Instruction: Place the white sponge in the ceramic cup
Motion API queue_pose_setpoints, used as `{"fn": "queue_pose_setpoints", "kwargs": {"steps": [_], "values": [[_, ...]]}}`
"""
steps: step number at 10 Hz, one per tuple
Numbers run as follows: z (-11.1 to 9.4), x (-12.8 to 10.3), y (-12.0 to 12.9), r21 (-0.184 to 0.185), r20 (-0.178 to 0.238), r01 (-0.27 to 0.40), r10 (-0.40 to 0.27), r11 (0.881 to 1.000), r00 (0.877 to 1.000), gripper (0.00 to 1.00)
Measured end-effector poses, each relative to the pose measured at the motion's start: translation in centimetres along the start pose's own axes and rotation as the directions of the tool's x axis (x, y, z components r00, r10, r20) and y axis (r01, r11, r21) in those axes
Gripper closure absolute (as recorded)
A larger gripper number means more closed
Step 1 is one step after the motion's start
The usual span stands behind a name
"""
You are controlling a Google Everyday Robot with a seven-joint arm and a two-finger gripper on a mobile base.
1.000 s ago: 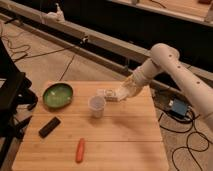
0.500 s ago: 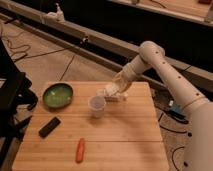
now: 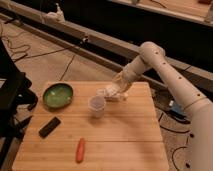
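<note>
The ceramic cup (image 3: 96, 106) is small, white and handleless, and stands upright near the middle of the wooden table (image 3: 125, 140). My gripper (image 3: 114, 93) is just above and to the right of the cup, at the table's far side. It is shut on the white sponge (image 3: 106, 92), a small pale pad that sticks out to the left towards the cup's rim. The sponge is held above the table, beside the cup and not inside it.
A green bowl (image 3: 57, 95) sits at the far left of the table. A black flat object (image 3: 49, 127) lies in front of the bowl. An orange carrot (image 3: 80, 150) lies near the front edge. Cables run over the floor behind the table.
My gripper has moved left with the sponge, from right of the cup to close above its right rim. The arm reaches a little further left. The cup and the other things have not moved.
</note>
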Motion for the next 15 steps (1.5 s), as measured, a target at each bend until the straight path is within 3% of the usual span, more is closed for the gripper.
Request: {"fn": "queue_pose_setpoints", "kwargs": {"steps": [3,9,11,15], "values": [[0.8,-2.1,0.5,0.023,0.020,0.021,-0.022,1.000,1.000,1.00],[5.9,-4.4,2.6,-0.082,-0.037,0.075,-0.078,0.994,0.996,1.00],[6.9,-5.0,2.2,-0.102,-0.066,0.089,-0.096,0.991,0.993,0.90],[7.6,-5.7,0.3,-0.118,-0.136,0.095,-0.111,0.988,0.985,0.46]]}}
